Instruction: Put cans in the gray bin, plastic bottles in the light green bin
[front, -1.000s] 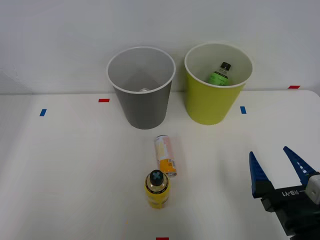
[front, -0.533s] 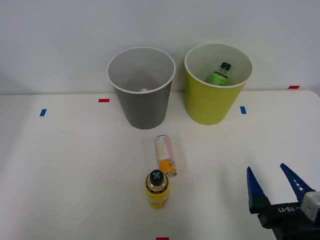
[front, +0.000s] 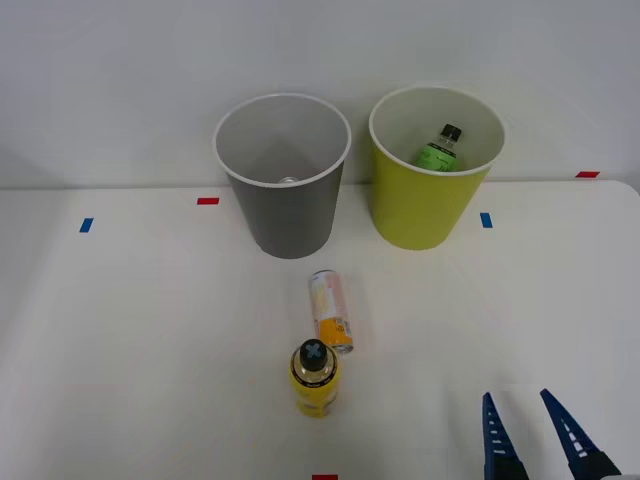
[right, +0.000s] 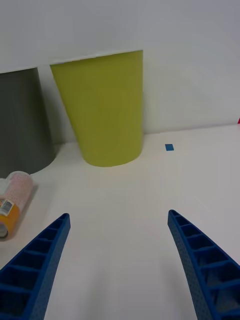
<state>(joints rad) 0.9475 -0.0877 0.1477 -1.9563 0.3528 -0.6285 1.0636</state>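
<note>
A slim cream-pink and orange can (front: 331, 311) lies on its side on the white table, in front of the gray bin (front: 284, 176); the wrist view catches it too (right: 14, 202). Just nearer stands a yellow bottle (front: 314, 377) with a black cap. The light green bin (front: 432, 167) holds a green-labelled bottle (front: 439, 148) leaning against its inner wall. My right gripper (front: 527, 425) is open and holds nothing, low at the table's near right, well to the right of the can and yellow bottle. In the wrist view its fingers (right: 37, 265) frame the light green bin (right: 102, 105) ahead.
Both bins stand side by side against the white back wall. Something silvery (front: 288, 181) lies at the gray bin's bottom. Small red and blue tape marks (front: 486, 219) dot the table. Open tabletop lies between my gripper and the bins.
My right gripper has drawn back toward the near edge of the table, staying open. The can, bottles and bins have not moved.
</note>
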